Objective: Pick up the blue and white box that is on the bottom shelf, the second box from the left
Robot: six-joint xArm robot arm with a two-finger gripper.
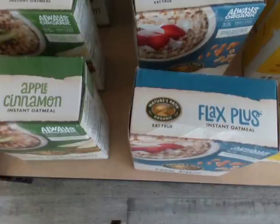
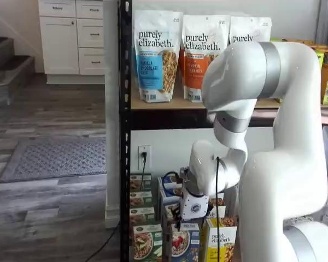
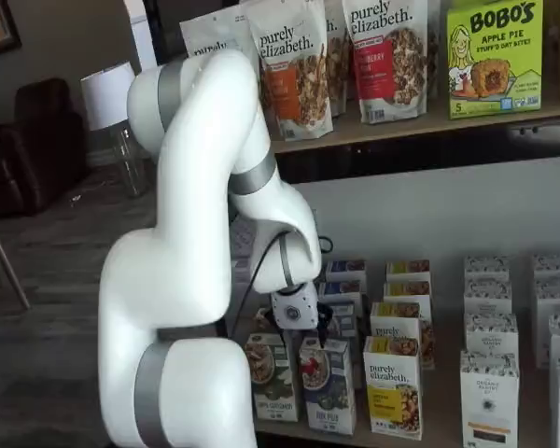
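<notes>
The blue and white box (image 1: 203, 121), marked "Flax Plus instant oatmeal", stands at the front of its row on the bottom shelf (image 1: 117, 158). It also shows in both shelf views (image 2: 184, 243) (image 3: 327, 385). More boxes like it stand in a row behind it (image 1: 196, 32). My gripper (image 3: 321, 332) hangs just above the front blue box, with its white body over the row in a shelf view (image 2: 192, 209). Its black fingers show with a gap and no box between them. The wrist view shows no fingers.
A green "Apple Cinnamon" box (image 1: 42, 112) stands left of the blue one, and a yellow "purely elizabeth" box (image 3: 392, 387) stands to its right. White boxes (image 3: 490, 397) stand further right. Granola bags (image 2: 156, 54) fill the upper tier. A black steel post (image 2: 124, 131) stands at the left.
</notes>
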